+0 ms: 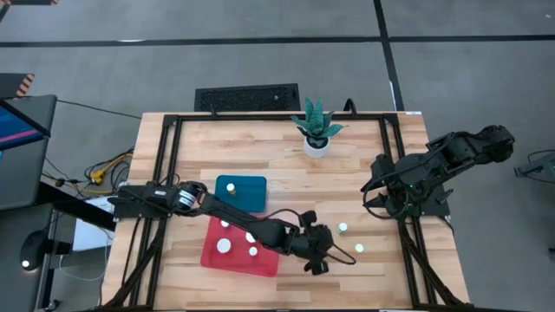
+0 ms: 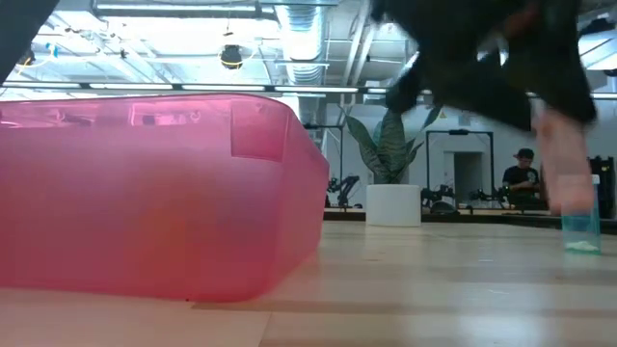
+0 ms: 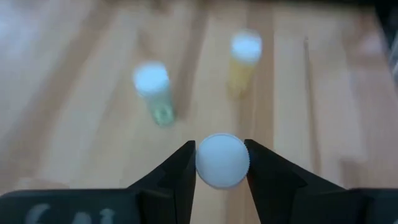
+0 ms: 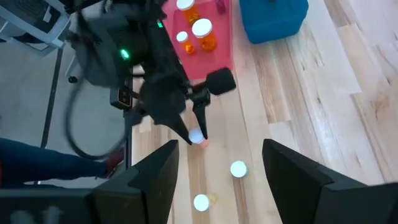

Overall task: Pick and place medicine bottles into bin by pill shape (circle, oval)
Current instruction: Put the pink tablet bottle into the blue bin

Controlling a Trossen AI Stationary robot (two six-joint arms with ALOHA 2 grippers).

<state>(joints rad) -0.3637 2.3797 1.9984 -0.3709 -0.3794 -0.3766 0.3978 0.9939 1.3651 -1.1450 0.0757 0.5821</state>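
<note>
High view: light wood plank counter [image 1: 364, 165] w/ black frame rails, grey floor w/ dark tape lines around it, black vent grille just past the counter's far edge. Landmark = red bin [image 1: 236, 251], near the front edge. Teal bin [image 1: 243, 192] sits just behind the red bin, touching or almost. White pot w/ green plant [image 1: 316, 130] further back, well apart from the red bin. Red bin holds at least 3 white-capped bottles [image 1: 224, 245].

Left arm reaches across over the red bin; left pincer [image 1: 319, 254] just to the right of it, closed narrow on a white-capped bottle [image 3: 222, 160]. Left wrist view shows both fingers [image 3: 180, 171] pressed on the cap's sides. Two more bottles stand on the counter right of the red bin, beyond the pincer: one clear-greenish [image 3: 153, 90], one yellowish [image 3: 244, 59], near each other, not touching.

Right arm parked at the counter's right edge, well apart from the red bin; right pincer [image 4: 217, 171] spread wide, holding nothing.

Low view: red bin's translucent wall [image 2: 145, 193] fills the left side, plant pot behind it, a bottle w/ teal-tinted body [image 2: 580, 226] on the counter at right under the dark arm. Room behind: ceiling lights, ducting, a person seated far back. Right wrist view: a person's dark-blue trouser leg and shoe on the floor beside the counter.
</note>
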